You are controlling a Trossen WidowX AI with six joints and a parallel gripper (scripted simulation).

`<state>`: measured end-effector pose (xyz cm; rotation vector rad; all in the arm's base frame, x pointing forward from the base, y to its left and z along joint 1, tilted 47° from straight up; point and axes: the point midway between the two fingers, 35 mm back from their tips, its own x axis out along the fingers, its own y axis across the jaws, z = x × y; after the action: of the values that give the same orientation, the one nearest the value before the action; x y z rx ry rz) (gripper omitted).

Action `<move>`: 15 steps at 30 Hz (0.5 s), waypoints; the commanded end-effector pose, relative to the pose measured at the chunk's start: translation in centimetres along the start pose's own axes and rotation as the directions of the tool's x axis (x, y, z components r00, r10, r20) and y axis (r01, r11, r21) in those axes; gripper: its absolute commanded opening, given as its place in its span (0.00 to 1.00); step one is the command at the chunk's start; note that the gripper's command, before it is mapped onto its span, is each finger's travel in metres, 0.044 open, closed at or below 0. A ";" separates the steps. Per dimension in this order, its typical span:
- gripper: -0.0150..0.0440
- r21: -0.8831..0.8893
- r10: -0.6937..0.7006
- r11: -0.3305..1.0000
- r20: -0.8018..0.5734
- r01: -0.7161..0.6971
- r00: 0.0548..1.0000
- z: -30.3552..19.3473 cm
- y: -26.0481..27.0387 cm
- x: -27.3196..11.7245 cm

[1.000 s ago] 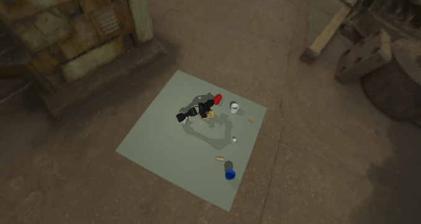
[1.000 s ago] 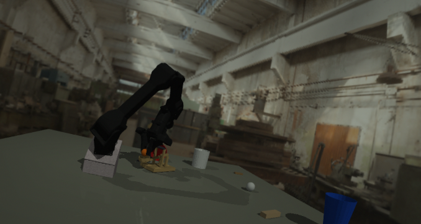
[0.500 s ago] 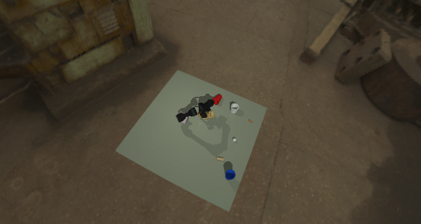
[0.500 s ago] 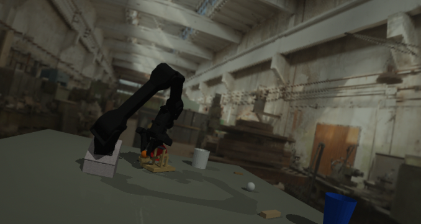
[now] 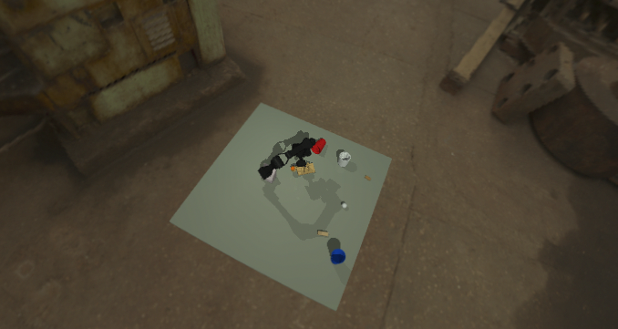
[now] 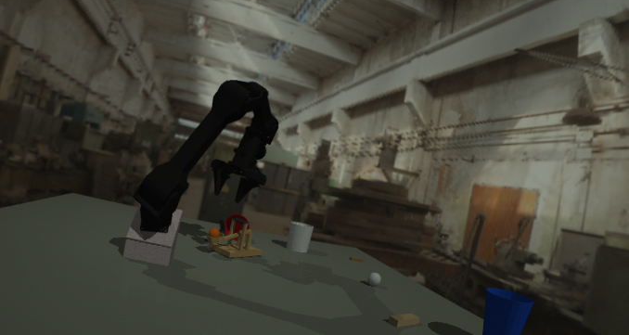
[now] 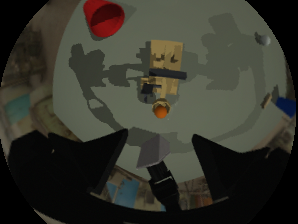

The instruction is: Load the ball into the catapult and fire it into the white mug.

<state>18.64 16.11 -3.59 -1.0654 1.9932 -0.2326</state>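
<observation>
The orange ball [image 5: 293,168] [image 6: 213,233] [image 7: 160,111] rests at the cup end of the catapult's throwing arm. The wooden catapult [image 5: 311,170] [image 6: 238,252] [image 7: 172,49] stands on the mat, its arm low, with a dark bar across its frame. The white mug [image 5: 344,159] [image 6: 300,237] stands upright beyond the end of the catapult opposite the ball; it is outside the wrist view. My gripper [image 6: 228,198] [image 7: 161,135] is open and empty, well above the catapult and ball. In the top view its fingers are too small to tell.
A red mug [image 5: 318,146] [image 7: 100,15] lies tipped beside the catapult. A white ball [image 5: 344,205] [image 6: 374,278] [image 7: 265,40], a blue mug [image 5: 337,256] [image 6: 506,312] [image 7: 286,106] and two small wooden blocks [image 5: 323,232] [image 5: 367,178] are farther off. The arm's base stands on a grey block [image 6: 150,251].
</observation>
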 end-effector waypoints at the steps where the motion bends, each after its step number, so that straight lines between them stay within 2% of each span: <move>1: 1.00 -0.005 0.014 1.000 0.113 -0.013 0.994 3.9 0.3 -1.2; 8: 1.00 -0.009 0.032 0.999 0.345 -0.031 0.938 11.1 0.6 -4.7; 15: 1.00 0.003 0.023 1.000 0.553 -0.029 0.833 17.6 0.0 -8.9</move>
<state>30.61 24.30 -8.94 -0.9809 1.6025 0.0328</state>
